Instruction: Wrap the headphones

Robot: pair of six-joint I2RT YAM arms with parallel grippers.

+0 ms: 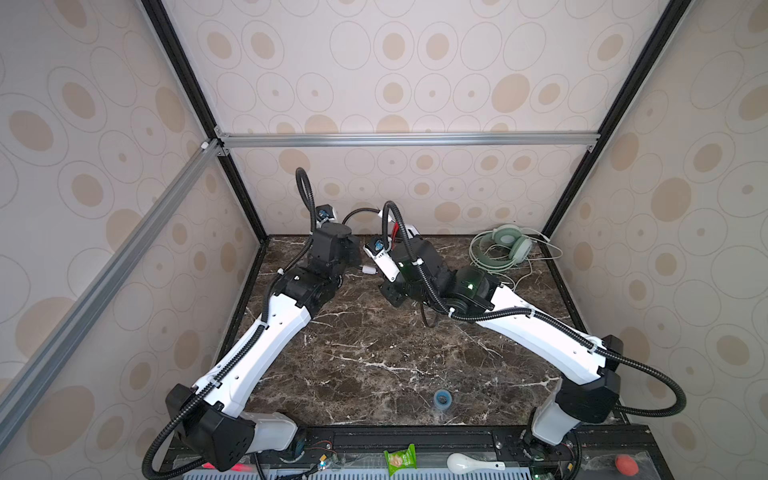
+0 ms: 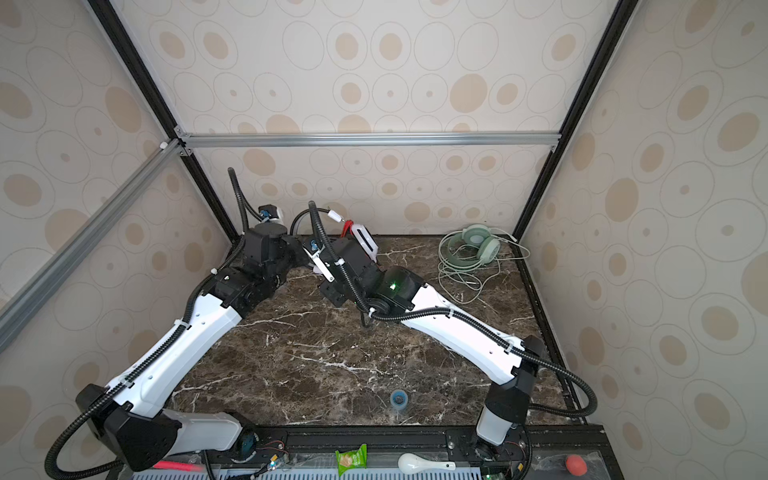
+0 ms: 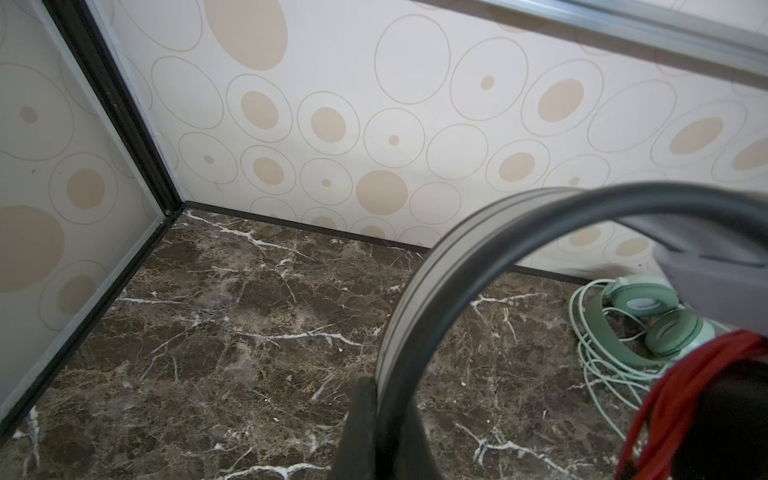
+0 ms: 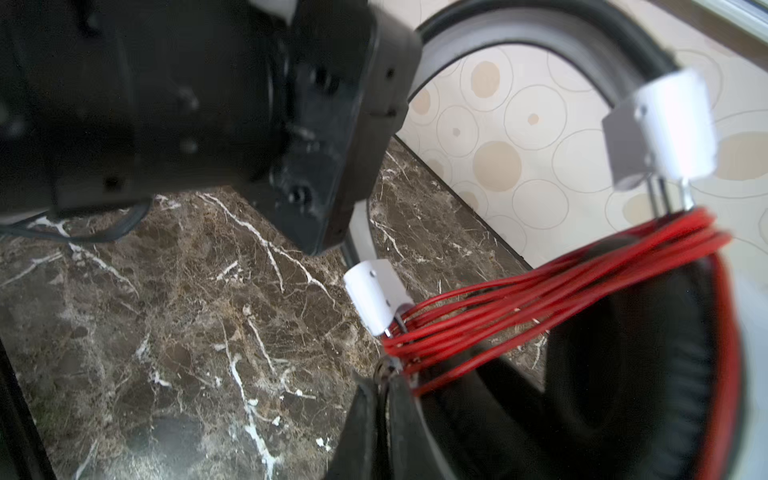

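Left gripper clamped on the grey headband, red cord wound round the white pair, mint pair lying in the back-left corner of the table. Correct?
One thing is off: the mint pair lies in the back-right corner of the table, as both top views show. The rest holds: the left gripper is clamped on the grey headband, and the red cord is wound round the white pair.

A dark brown marble-patterned tabletop with white veins (image 1: 374, 353) lies under soft, even light. Behind it and on both its sides rise cream wallpapered walls printed with beige ovals inside thin grey rings (image 1: 415, 83). Black metal posts (image 1: 611, 120) climb from its two far corners, joined above its far edge by a silver aluminium crossbar (image 1: 407, 139). A second silver bar (image 1: 104, 278) slants above its left side. A black slotted rail (image 1: 415, 436) runs along its near edge.
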